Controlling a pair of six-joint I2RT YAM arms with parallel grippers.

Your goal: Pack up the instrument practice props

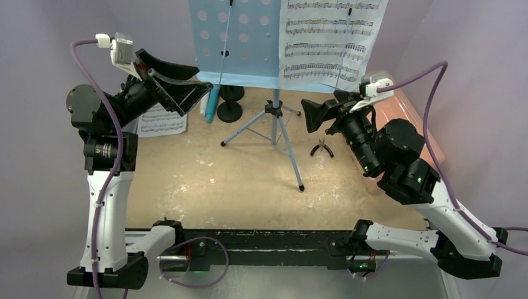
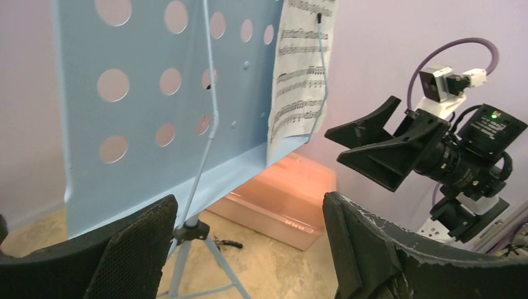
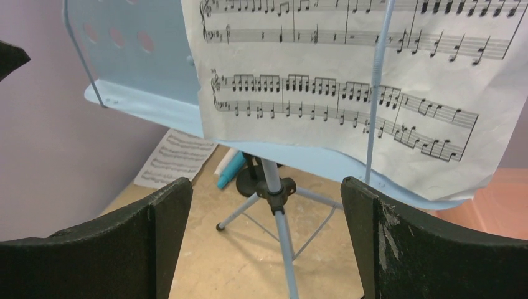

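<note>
- The rack (image 1: 240, 37) stood upright on its tripod (image 1: 276, 128) at the far middle of the table (image 1: 205, 180), with a sheet of music (image 1: 330, 43) resting on the right half of its face.
- The left jaws were spread wide and held nothing. In the top view they sat just left of the rack's shelf, near it but apart from it.
- The right jaws were also spread and empty, just right of the rack and below the sheet's lower corner.
- The top view showed the pliers (image 1: 321, 147) lying flat on the table right of the tripod, between it and the right arm (image 1: 398, 156).
- The top view also showed two holders (image 1: 229, 111) behind the rack's mast on the left, with a blue mic (image 1: 212, 103) and a white mic (image 1: 203, 111) beside them, and a loose page (image 1: 163, 119) flat on the table further left.
- The left wrist view alone showed the pink box (image 2: 286, 199) clearly, lying beyond the rack's shelf, and the right jaws side-on, gaping, to the right of the rack.
- The right wrist view alone made the printed notes readable, with a thin wire arm (image 3: 377, 87) crossing the sheet. Below the shelf it showed the blue mic, one holder and the loose page.
</note>
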